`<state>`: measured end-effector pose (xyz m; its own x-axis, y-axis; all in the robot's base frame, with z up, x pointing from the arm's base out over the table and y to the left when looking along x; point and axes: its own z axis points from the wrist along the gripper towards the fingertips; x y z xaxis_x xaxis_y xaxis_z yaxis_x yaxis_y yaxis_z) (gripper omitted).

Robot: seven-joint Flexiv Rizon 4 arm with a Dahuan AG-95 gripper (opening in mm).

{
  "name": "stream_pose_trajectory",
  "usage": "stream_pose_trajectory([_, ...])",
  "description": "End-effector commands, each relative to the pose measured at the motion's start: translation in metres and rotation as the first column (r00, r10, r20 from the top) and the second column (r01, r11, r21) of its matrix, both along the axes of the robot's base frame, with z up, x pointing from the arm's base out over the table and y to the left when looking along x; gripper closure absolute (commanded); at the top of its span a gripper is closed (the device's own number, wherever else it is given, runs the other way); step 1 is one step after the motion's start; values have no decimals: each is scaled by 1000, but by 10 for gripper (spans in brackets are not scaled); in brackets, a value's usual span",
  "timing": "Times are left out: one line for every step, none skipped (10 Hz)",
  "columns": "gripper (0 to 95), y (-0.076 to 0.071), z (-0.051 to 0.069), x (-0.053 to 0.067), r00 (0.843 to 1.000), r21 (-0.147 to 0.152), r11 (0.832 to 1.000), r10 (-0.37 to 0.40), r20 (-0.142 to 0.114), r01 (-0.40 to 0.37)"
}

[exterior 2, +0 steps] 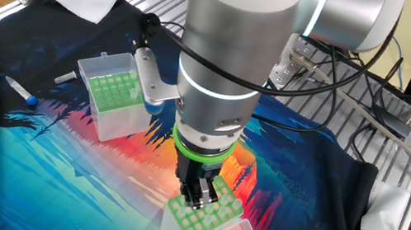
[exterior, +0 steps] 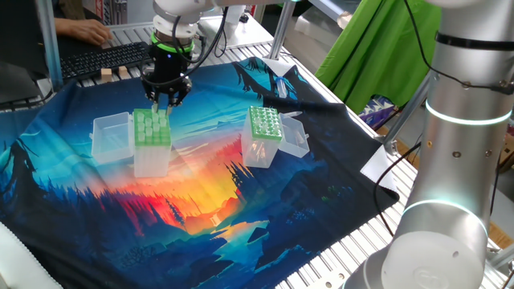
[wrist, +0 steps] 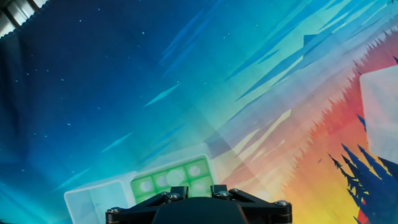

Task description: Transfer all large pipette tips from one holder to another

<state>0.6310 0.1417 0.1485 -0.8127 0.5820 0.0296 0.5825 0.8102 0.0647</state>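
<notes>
My gripper [exterior: 167, 98] points straight down over the far end of the wide-holed holder [exterior: 152, 128], the clear box with the light-green top plate. My fingers [exterior 2: 197, 198] stand just above that plate; whether they touch it I cannot tell. The jaws are partly closed, and the hand view shows the gap between them clearly, but I cannot tell whether they are clenched on a tip or released. Large pipette tips [exterior: 151, 118] sit upright in the wide holes, their whitish tops showing as pale rings in the green plate; I cannot count them. The holder's hinged clear lid [exterior: 112, 136] hangs open from the box's top edge. The second holder [exterior: 264, 124], with a darker-green plate of small close-set holes, stands well apart on the same cloth, its clear lid [exterior: 294, 136] also open beside it. Both boxes rest on a printed cloth [exterior: 209, 201] of blue, orange and red landscape. In the hand view the gripper's black housing, the light-green plate and the clear lid show at the bottom edge.
</notes>
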Motion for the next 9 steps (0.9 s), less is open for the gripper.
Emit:
stream_pose_trajectory([760, 0, -1, -1, 1000, -1, 1000, -1, 3, 1])
stream_pose_trajectory([760, 0, -2, -1, 1000, -2, 1000, -3, 5, 3])
stream_pose_trajectory([760, 0, -3, -1, 1000, -1, 1000, -3, 6, 3])
stream_pose_trajectory([950, 1, -4, -1, 1000, -1, 1000, 4, 8, -4])
stream_pose_trajectory([950, 1, -4, 0, 1000, -2, 1000, 7, 12, -7])
stream_pose_trajectory([950, 1, -4, 0, 1000, -3, 1000, 7, 18, -6])
stream_pose_trajectory([950, 1, -4, 0, 1000, -10, 1000, 14, 20, -13])
stream_pose_trajectory([950, 1, -4, 0, 1000, -15, 1000, 19, 20, -19])
stream_pose_trajectory([950, 1, -4, -1, 999, -19, 999, 27, 21, -27])
